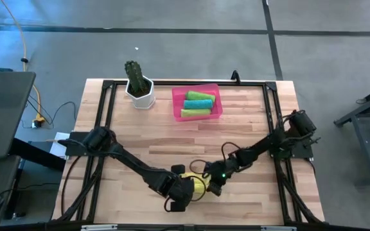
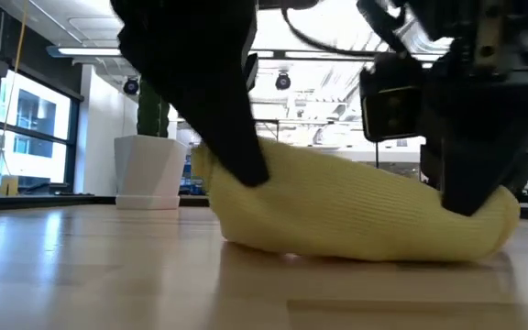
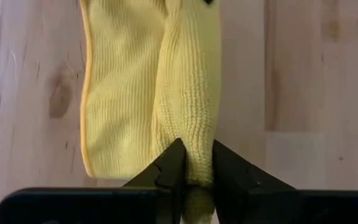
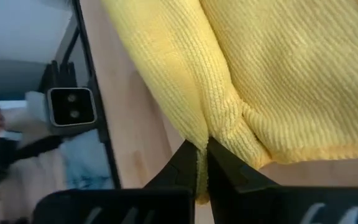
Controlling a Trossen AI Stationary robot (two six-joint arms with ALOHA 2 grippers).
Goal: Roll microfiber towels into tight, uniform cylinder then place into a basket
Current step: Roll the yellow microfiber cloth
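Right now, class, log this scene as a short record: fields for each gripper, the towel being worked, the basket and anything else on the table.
left gripper: pinching a fold of the yellow towel
right gripper: shut on the same towel
basket: pink, holds one teal and two green rolled towels
cactus pot: beside the basket

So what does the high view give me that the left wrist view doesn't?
Only the high view shows the pink basket at the far edge holding three rolls, two green and one teal, the cactus pot beside it, and the right gripper at the yellow towel. Only the left wrist view shows the left gripper shut on the towel's rolled fold, with a flat layer lying beside it. Both show that towel on the wooden table.
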